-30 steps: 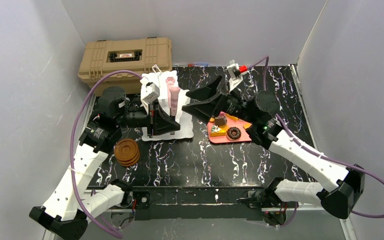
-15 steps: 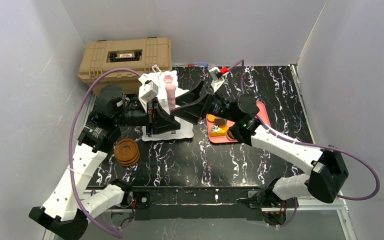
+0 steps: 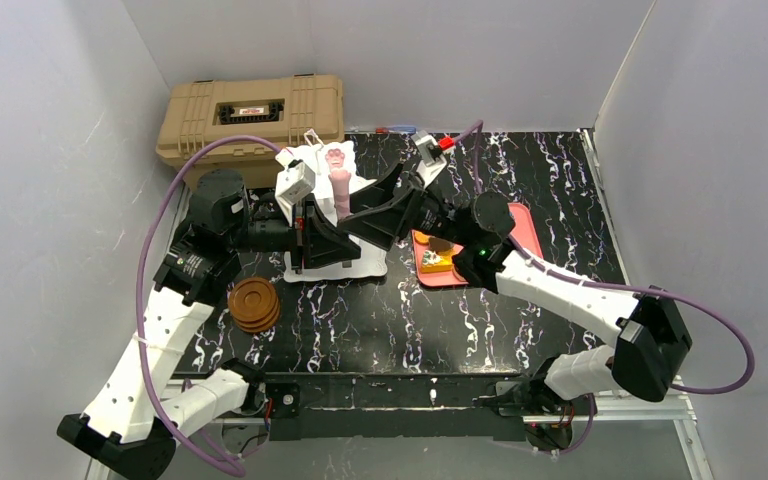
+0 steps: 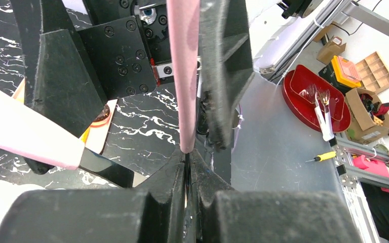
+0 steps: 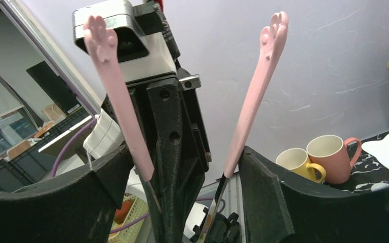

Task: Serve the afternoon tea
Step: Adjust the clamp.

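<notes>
Pink paw-tipped tongs [image 3: 342, 187] stand over the white tiered stand [image 3: 368, 262]. My left gripper [image 3: 332, 243] is shut on the thin metal part of one tong arm [image 4: 183, 76], which rises straight from the pinched jaws [image 4: 187, 154]. My right gripper [image 3: 360, 205] is open. Its fingers [image 5: 283, 192] stand either side of the two spread pink arms [image 5: 263, 81], and the right-hand arm's lower end lies against one finger. A yellow cup [image 5: 296, 161] and a pink cup [image 5: 330, 152] stand beyond. Brown saucers [image 3: 254, 305] are stacked at the left.
The tan hard case [image 3: 250, 115] sits at the back left, behind the stand. A pink-red tray [image 3: 522, 225] with small pastries [image 3: 440, 262] lies right of the stand, partly under my right arm. White walls close in three sides.
My right arm moved a little left, closer to the tongs, and its jaws now straddle them and have narrowed slightly. The left gripper kept its hold and barely moved.
</notes>
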